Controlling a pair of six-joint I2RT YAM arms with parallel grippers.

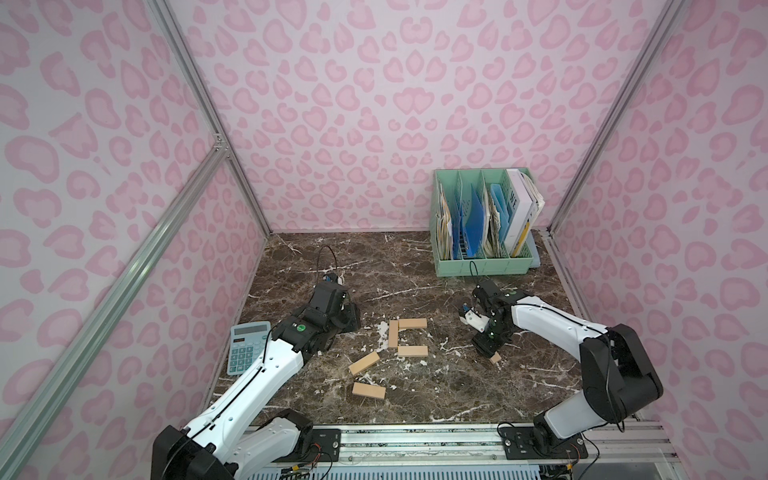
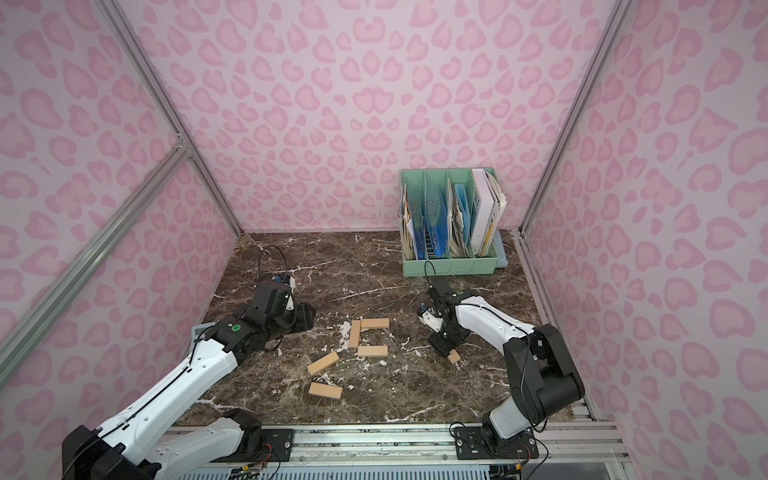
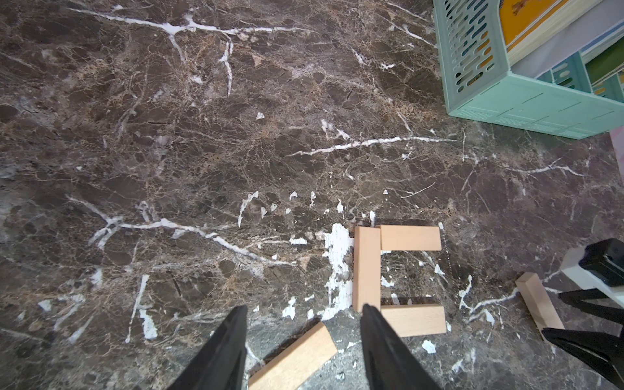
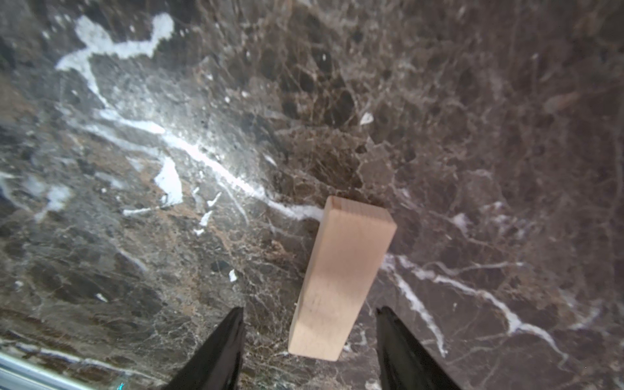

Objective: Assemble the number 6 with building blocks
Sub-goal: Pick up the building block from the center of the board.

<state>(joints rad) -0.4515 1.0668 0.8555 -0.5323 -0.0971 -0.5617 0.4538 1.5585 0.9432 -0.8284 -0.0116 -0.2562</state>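
Note:
Three building blocks form a C shape mid-table: an upright one (image 1: 393,333), a top bar (image 1: 412,323) and a lower bar (image 1: 412,351). Two loose blocks lie nearer the front, one slanted (image 1: 364,363) and one flat (image 1: 368,390). Another block (image 4: 341,280) lies on the table to the right. My right gripper (image 4: 310,310) straddles its near end, open, with a gap on each side. In a top view the right gripper (image 1: 486,353) points down over it. My left gripper (image 3: 304,309) is open and holds nothing, hovering left of the C shape (image 3: 366,266).
A mint-green file organiser (image 1: 482,257) with papers stands at the back right. A grey-blue calculator (image 1: 248,347) lies at the left edge, partly under my left arm. A metal rail (image 1: 415,440) runs along the front. Pink patterned walls close in three sides.

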